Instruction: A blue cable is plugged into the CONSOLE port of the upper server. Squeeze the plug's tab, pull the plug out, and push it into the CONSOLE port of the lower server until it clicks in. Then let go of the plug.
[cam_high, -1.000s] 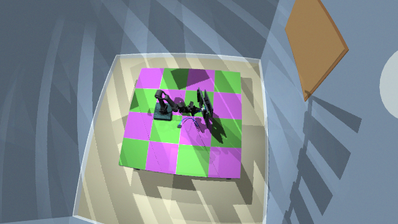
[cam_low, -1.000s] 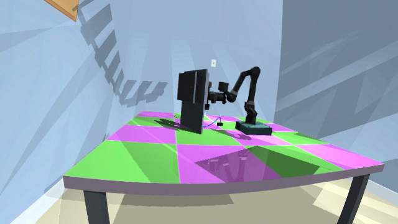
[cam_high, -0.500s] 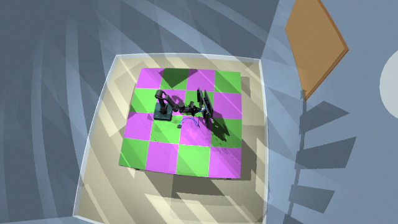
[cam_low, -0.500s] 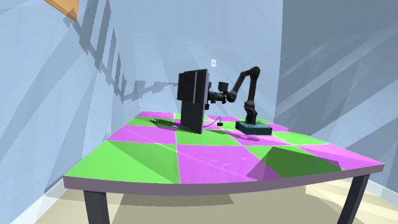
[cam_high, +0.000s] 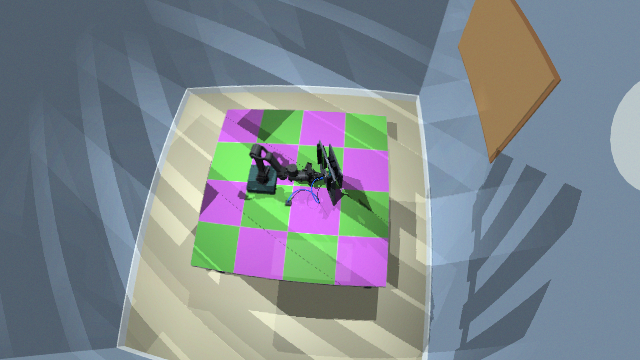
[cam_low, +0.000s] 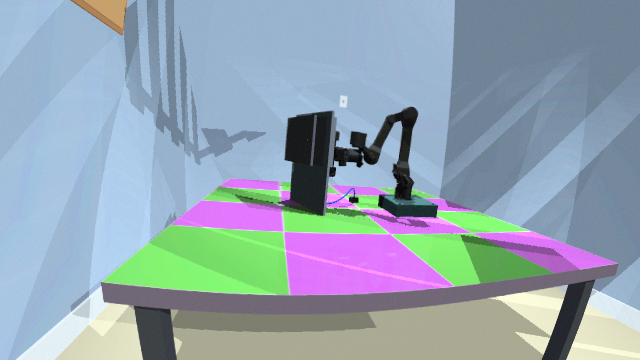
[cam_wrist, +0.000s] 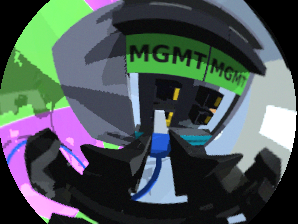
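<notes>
Clamped on the blue plug, with risk of a crooked or wrong-port entry.
With the end effector (cam_high: 323, 178) (cam_low: 338, 154) (cam_wrist: 160, 131) partly closed, gripping the blue plug (cam_wrist: 160, 144) just below centre in the wrist view, clear nose pointing up the frame; too hidden to tell whether seated or free. Likely to jam or twist in the grip if pushed in off-line, or to snag if pulled without enough squeeze on the tab. Easy to mistake for the target: the ports (cam_wrist: 167, 91) under the green MGMT label (cam_wrist: 167, 55), with no CONSOLE lettering readable. Likely to drag sideways through the blue cable (cam_high: 302, 190) (cam_low: 345, 197) (cam_wrist: 157, 175), looping down to the bench (cam_high: 310, 257) (cam_low: 350, 304) to the right of the upright dark panel (cam_high: 334, 194) (cam_low: 308, 187), mid-frame in the exterior view.
</notes>
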